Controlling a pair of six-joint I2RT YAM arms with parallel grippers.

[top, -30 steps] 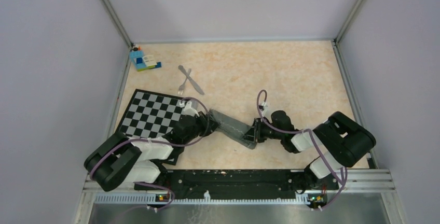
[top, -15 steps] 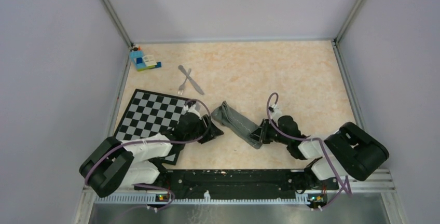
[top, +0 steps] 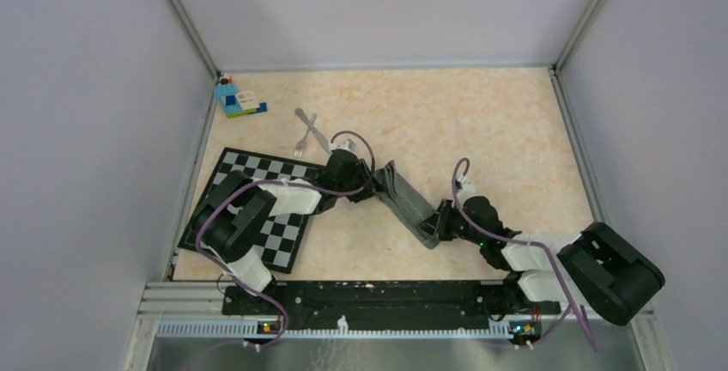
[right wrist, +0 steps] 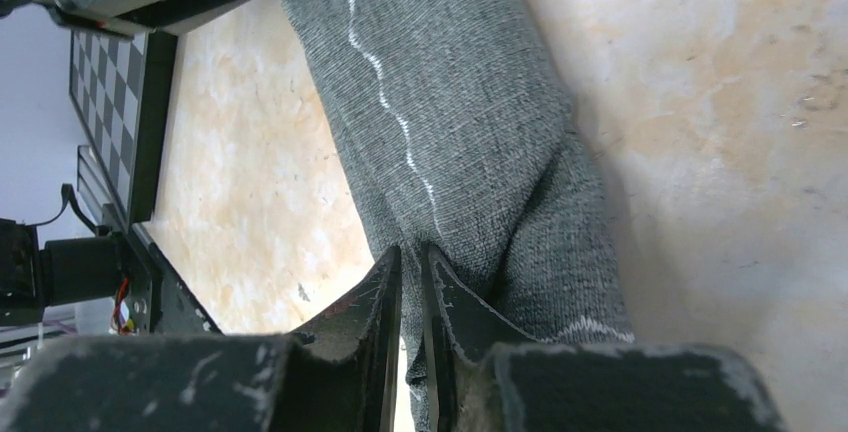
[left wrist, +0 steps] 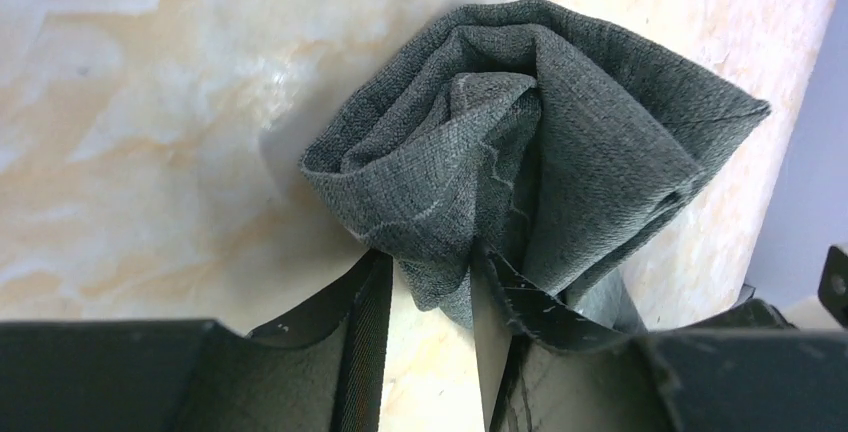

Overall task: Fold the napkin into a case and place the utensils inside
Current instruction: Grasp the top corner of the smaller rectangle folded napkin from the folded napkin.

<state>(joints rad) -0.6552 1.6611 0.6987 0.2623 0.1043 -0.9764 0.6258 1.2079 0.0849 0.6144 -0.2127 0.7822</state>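
the napkin (top: 405,203) lies on the table as a narrow folded strip. in the top view its long axis runs from about 11 o'clock to 5 o'clock, between the two arms.

the left gripper (top: 371,184) sits at the 11 o'clock end. its jaws stand partly open around the bunched cloth there, and a sliver of table shows beside one jaw, so they look loose, not pinching. the right gripper (top: 439,227) is at the 5 o'clock end, its jaws almost together on a thin fold of the hem.

the utensils (top: 311,135) lie crossed, well apart from the strip, at about 10 o'clock from the left gripper and just past the far corner of the checkered mat (top: 232,173). the left arm is clearly the nearer one to fetch them. the right looks placed to pin the case, whose bunched 11 o'clock end faces the utensils.
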